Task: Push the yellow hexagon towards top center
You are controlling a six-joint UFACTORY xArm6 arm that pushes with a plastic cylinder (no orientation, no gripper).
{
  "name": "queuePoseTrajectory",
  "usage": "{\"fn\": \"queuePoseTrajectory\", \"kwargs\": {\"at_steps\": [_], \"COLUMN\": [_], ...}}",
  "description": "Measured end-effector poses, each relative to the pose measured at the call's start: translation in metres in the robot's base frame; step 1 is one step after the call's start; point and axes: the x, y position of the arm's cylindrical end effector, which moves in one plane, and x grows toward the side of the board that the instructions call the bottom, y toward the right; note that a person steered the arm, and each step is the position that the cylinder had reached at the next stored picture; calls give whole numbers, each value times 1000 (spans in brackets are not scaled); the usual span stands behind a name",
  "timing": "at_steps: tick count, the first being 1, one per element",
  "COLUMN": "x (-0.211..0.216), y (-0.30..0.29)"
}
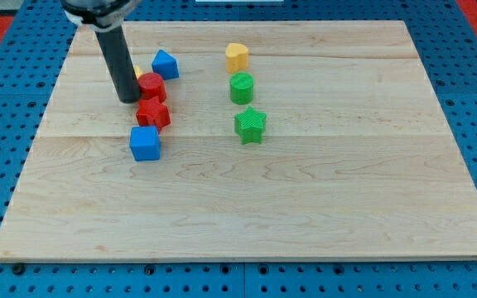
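Tip (128, 99) beside red cylinder (151, 85), hiding a yellow block (138, 73); approach step, next shove up-right; no jaws fitted.

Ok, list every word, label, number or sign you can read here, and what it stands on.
None: no readable text in the camera view.
The wooden board, the blue pegboard under it, the coloured blocks and the dark rod above my tip all look unmarked.
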Motion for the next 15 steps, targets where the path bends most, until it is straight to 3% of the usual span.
{"fn": "queuePoseTrajectory", "kwargs": {"at_steps": [3,4,5,7,8,9,10,12,14,15], "x": [-98,-111,-116,-136,-145,-133,-128,-95,-128,-143], "y": [-13,-9,8,-24,53,84,18,72,131,132]}}
